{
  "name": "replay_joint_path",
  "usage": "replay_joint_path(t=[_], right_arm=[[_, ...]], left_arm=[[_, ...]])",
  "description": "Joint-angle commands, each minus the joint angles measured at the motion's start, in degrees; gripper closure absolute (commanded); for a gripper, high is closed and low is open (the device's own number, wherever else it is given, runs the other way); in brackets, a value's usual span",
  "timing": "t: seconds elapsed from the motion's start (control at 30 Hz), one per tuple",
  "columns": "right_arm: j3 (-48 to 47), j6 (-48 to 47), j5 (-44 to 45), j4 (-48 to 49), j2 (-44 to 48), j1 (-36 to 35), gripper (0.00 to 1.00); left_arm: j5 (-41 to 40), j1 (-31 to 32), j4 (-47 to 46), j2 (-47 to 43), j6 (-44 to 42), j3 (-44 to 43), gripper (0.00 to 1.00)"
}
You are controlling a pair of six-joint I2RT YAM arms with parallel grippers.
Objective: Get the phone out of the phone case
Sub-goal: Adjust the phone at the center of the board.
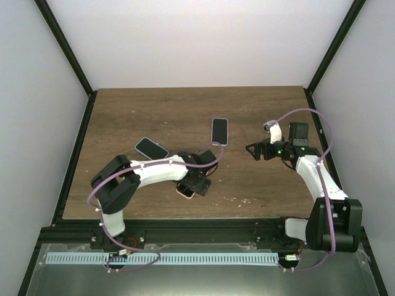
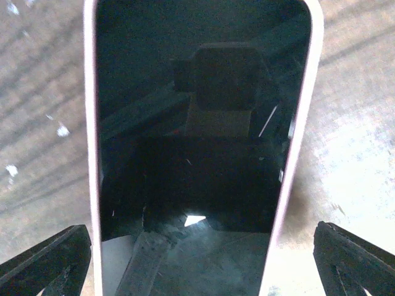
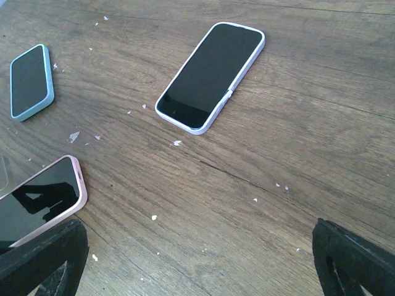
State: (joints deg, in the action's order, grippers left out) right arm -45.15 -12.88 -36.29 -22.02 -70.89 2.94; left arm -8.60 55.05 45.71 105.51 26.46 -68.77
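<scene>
My left end effector [image 2: 199, 259] hangs wide open astride the pink phone case [image 2: 91, 123], gripping nothing. The phone [image 2: 197, 123] sits inside it on the table [image 3: 296, 154]. My right end effector [image 3: 197, 262] is wide open too, empty. The removal is not yet done.

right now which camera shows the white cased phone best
The right wrist view: the white-cased phone lies whole, screen up, close enough to see its case rim. The top view shows it small and far. The left wrist view is filled by the pink-cased phone instead.

No legible text, brand, number, sign; phone [image 2: 197, 123] screen dark, phone case [image 2: 91, 123] unmarked.
</scene>
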Motion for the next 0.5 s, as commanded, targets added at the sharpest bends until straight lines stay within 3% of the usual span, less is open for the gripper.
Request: replay_joint_path(t=[0.0,0.2,0.47], right_arm=[[-0.24,-0.74,0.17,0.16,0.41,-0.31,0.00],[-0.71,-0.01,1.43,0.05,-0.78,-0.31,0.00],[-1.28,0.62,1.42,-0.30,-1.20,-0.30,0.00]], left_arm=[[0.44,-2.94,-1.34,1.71,-2.32,-2.94,0.00],[3.12,-4.70,-2.75,6.00,-5.63,-7.08,0.00],[13.14,-3.16,-7.39,6.63,-8.96,-7.44,0.03]])
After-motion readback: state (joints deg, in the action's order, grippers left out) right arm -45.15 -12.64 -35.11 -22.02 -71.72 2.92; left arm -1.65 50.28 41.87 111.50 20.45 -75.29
